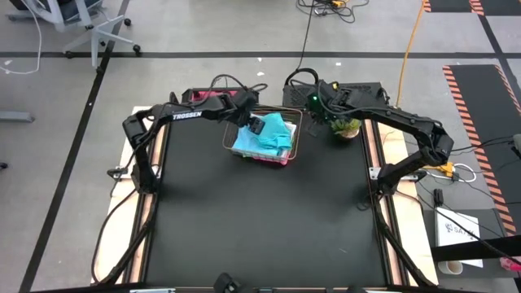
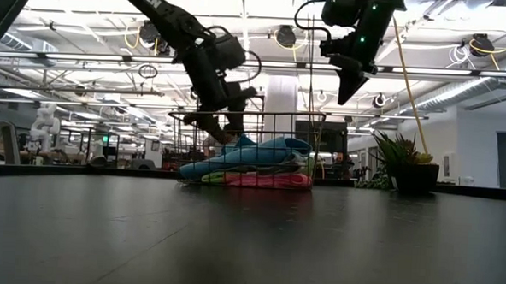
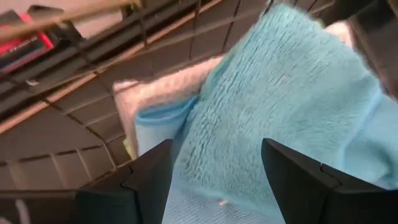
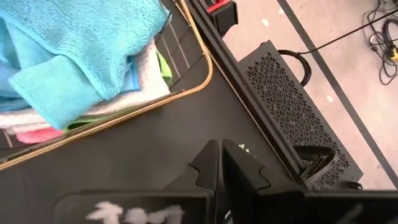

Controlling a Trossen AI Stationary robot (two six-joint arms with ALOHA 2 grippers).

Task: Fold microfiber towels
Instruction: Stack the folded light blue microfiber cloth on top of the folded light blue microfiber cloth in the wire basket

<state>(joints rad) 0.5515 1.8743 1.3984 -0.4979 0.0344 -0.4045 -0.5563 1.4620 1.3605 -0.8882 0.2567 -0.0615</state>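
A copper wire basket [image 1: 295, 138] stands at the table's far middle and holds a stack of microfiber towels. Turquoise ones [image 1: 273, 134] lie on top, one draped over the rest [image 4: 74, 50]. Beneath them lie a light grey one [image 4: 146, 78], a lime green edge [image 4: 163, 65] and a pink one [image 2: 268, 180]. My left gripper [image 3: 216, 168] hangs open over the basket's left part, slanting down, its fingers on either side of the top turquoise towel [image 3: 267, 93]. My right gripper [image 4: 221, 162] is shut and empty, high above the table by the basket's far right corner [image 1: 319, 102]. My left gripper has its open fingers [image 3: 143, 180] close over the top turquoise towel, slanting down from the table's left. Whether they touch the cloth I cannot tell.
A small potted plant [image 1: 346, 126] stands right of the basket. A black perforated box [image 4: 292, 106] sits behind the table's far edge. The black table top [image 1: 260, 220] stretches from the basket to the near edge.
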